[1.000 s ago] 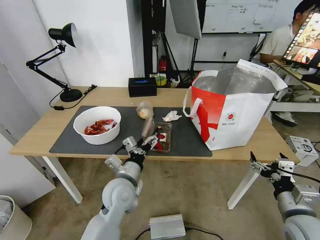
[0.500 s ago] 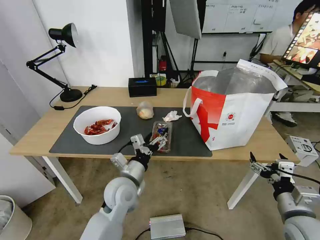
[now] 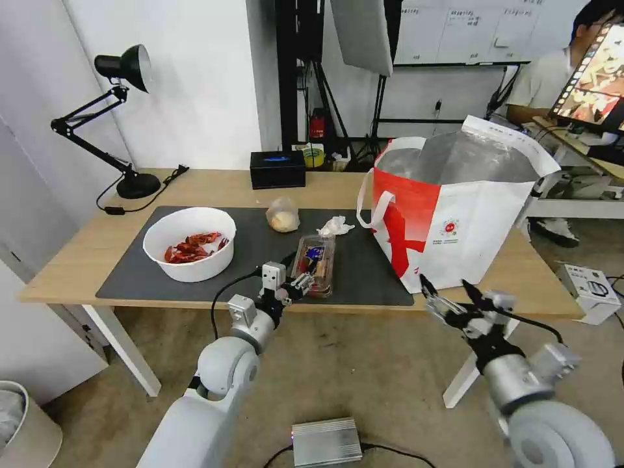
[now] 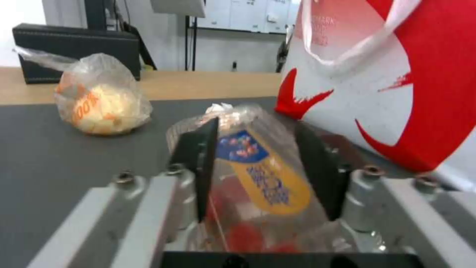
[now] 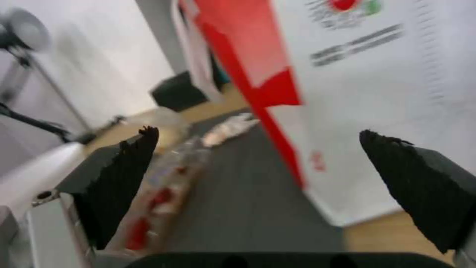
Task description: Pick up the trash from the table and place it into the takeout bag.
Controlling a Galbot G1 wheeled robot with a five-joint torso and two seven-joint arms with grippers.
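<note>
1. Here, the left gripper (image 3: 290,284) sits at the near edge of the table (image 3: 84,253), its fingers (image 4: 198,163) spread to either side of the near end of the tray (image 3: 315,257). The wrist view shows the tray between the pads, but I cannot tell whether they press it or just flank it; no firm grip is visible.
2. The tray lies on the grey mat (image 3: 130,273), long axis running away from the robot and slightly toward the bag (image 3: 455,214). The gripper meets it end-on, so the jaws span its short width. Judgement: a sound approach for a thin, flexible shell, though it may flex or slip if squeezed at one end only.
3. The right gripper (image 3: 448,300) hangs at the table's front edge, just before the bag's near corner, jaws wide apart and empty. It is nearer the bag; the left is nearer all the trash.
4. Other trash: bowl (image 3: 189,243) of red shells at the mat's left; small clear sack (image 3: 283,215) with a beige lump beyond the tray; tissue (image 3: 335,226) between sack and bag. All but the tissue are apart from the tray.
5. The bag stands upright on the table's right part, mouth open upward, near the tray's far end, with bare mat between.
6. Open room: judged from here, the tray must rise above the bag's tall rim, then travel right. The loop handle (image 3: 374,208) on the near face is the likely snag.
</note>
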